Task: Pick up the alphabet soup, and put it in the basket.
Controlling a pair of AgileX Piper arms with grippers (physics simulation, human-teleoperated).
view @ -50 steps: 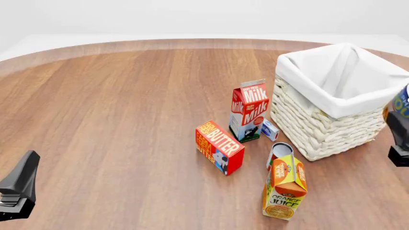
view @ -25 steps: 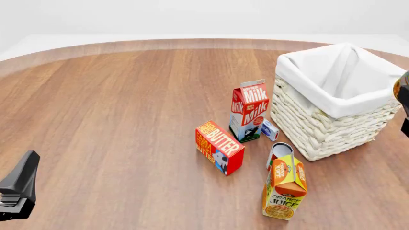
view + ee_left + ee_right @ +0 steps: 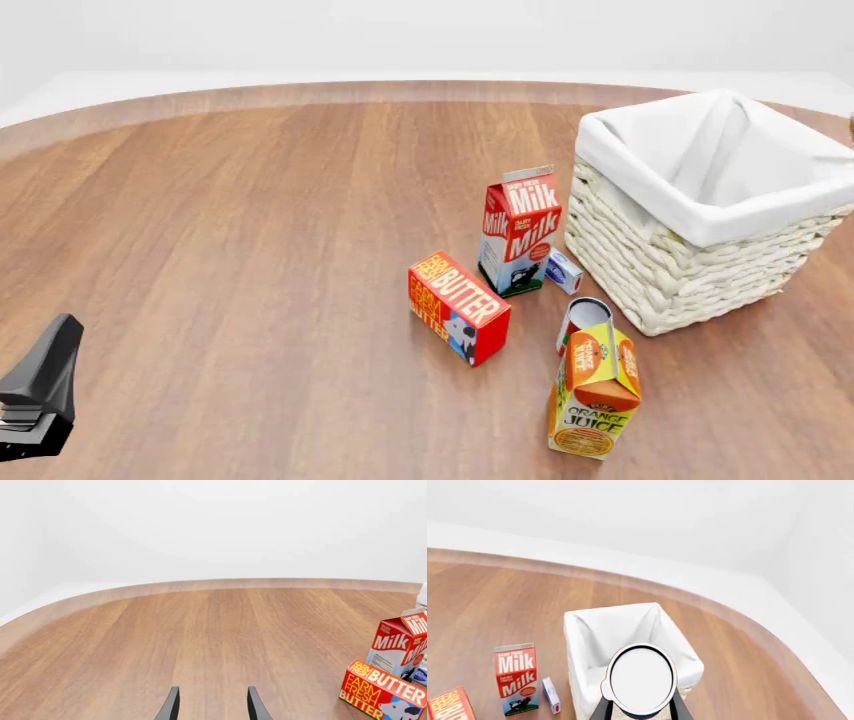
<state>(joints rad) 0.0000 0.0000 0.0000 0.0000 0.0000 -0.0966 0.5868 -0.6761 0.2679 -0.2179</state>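
The worktop (image 3: 240, 230) is warm brown woodgrain. The basket (image 3: 667, 265) is whitish woven wicker with a white liner. The milk carton (image 3: 518, 232) is red and white; the butter box (image 3: 458, 306) red with orange lettering (cow print below); the juice carton (image 3: 594, 392) orange and yellow.

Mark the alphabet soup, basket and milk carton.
alphabet soup (image 3: 641, 680), right wrist view, plain lid.
basket (image 3: 667, 265), front view, woven front wall.
milk carton (image 3: 523, 238), front view, red front face.

I am holding my right gripper (image 3: 640, 711) high, its fingers (image 3: 602, 711) clamped on the alphabet soup (image 3: 641, 679) between them. My left gripper (image 3: 212, 705) is hanging low, fingers parted with nothing between them.
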